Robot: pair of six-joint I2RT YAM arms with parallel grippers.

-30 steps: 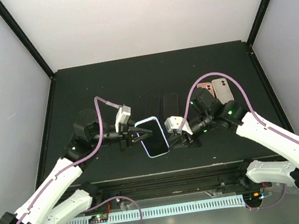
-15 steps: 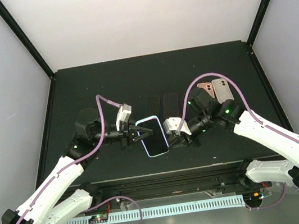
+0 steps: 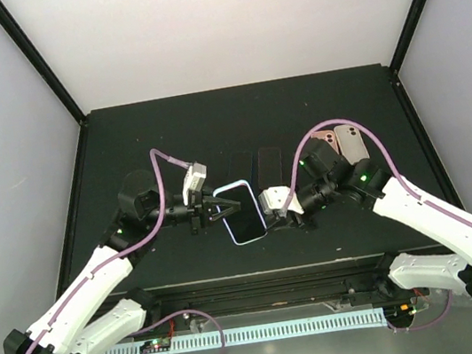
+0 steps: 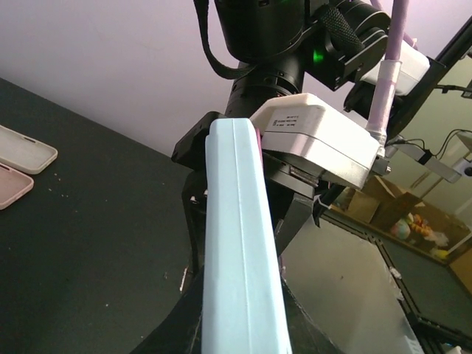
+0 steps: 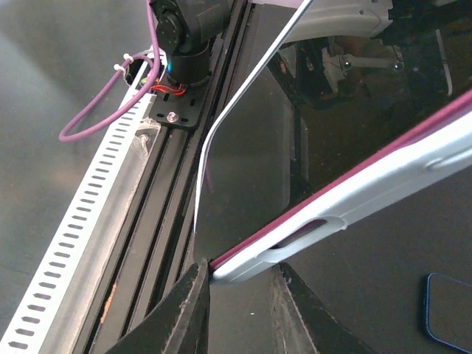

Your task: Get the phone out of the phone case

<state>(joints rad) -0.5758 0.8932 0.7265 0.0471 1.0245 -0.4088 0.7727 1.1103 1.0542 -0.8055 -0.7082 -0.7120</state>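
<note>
The phone [image 3: 243, 213], dark screen up, sits in a light blue phone case [image 4: 240, 251] and is held up between both arms. At the case's left edge, my left gripper [image 3: 210, 208] is shut on it; in the left wrist view the case's side runs straight out between the jaws. From the right, my right gripper [image 3: 269, 214] has its jaws closed on the case's corner [image 5: 295, 237], which shows a magenta lining. The phone's glass [image 5: 251, 147] with its thin bright rim stands just behind that corner.
Two dark slabs [image 3: 241, 165] [image 3: 269, 164] lie behind the phone. A pink case [image 3: 327, 140] and a beige case [image 3: 352, 141] lie at the back right. One of the dark slabs, blue-rimmed [image 5: 450, 304], lies near the right gripper. The slotted rail [image 5: 81, 243] marks the near table edge.
My right gripper has slid a little left onto the case's corner and its jaws have narrowed. The left arm and the phone have barely moved.
</note>
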